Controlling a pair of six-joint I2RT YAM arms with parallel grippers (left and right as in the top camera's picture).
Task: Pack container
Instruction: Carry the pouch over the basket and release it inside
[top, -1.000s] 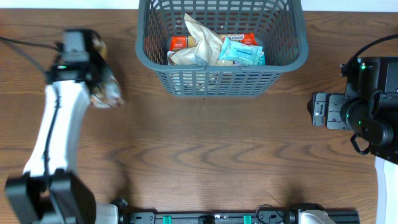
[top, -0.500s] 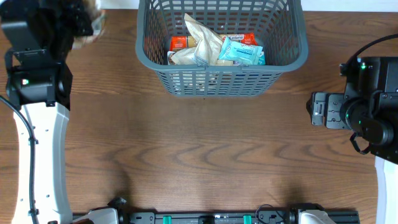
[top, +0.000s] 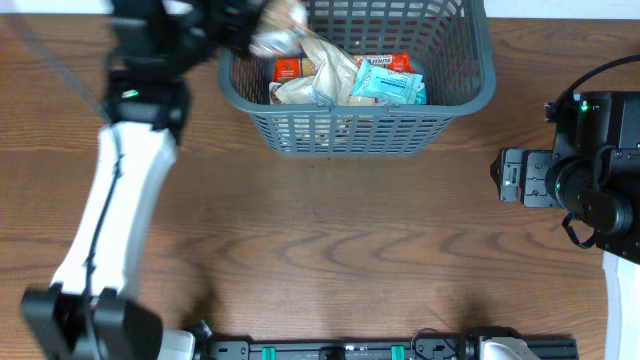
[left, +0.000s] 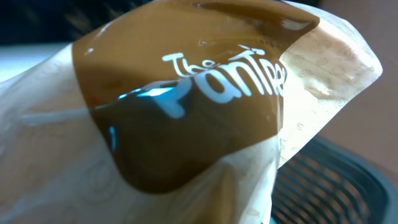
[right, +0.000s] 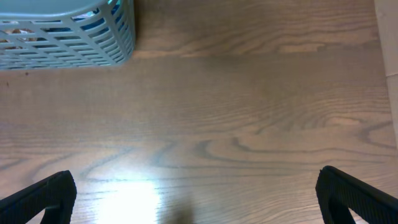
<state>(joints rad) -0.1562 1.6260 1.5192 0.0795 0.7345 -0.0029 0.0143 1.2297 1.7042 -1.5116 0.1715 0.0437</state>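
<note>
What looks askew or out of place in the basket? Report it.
Nothing spilled or damaged. Only the cream pouch in the container sits crumpled and tilted across the other packets instead of flat. The left pincer holds a brown packet above the rim.

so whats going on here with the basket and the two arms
The left gripper holds a brown-and-cream snack packet in the air over the left end of the grey basket, not yet released. The basket has a cream bag, an orange packet and a light blue packet inside. The right gripper sits open over the wooden table off to the right, holding nothing.
</note>
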